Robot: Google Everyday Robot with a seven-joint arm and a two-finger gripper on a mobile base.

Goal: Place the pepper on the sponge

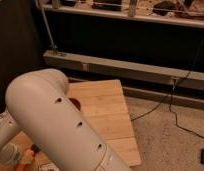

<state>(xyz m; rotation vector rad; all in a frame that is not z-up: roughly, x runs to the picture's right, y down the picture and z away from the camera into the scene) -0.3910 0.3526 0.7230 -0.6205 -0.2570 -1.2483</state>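
- Gripper (13, 153): bottom left, under the arm (55, 120), partly open; a hold on anything cannot be told.
- Pepper (28, 157): orange sliver just beside the gripper, mostly hidden.
- Sponge: out of sight, so placement unconfirmed.
- Worktop (107, 107): wooden.

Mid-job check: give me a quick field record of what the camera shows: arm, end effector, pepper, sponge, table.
arm: large white link fills the lower left and hides much of the table
end effector: bottom-left corner, low by the table, partly open
pepper: only an orange bit shows, right beside the end effector; cannot tell if it is held
sponge: not in view
table: wooden top, right part visible
cable: black, on the floor right of the table
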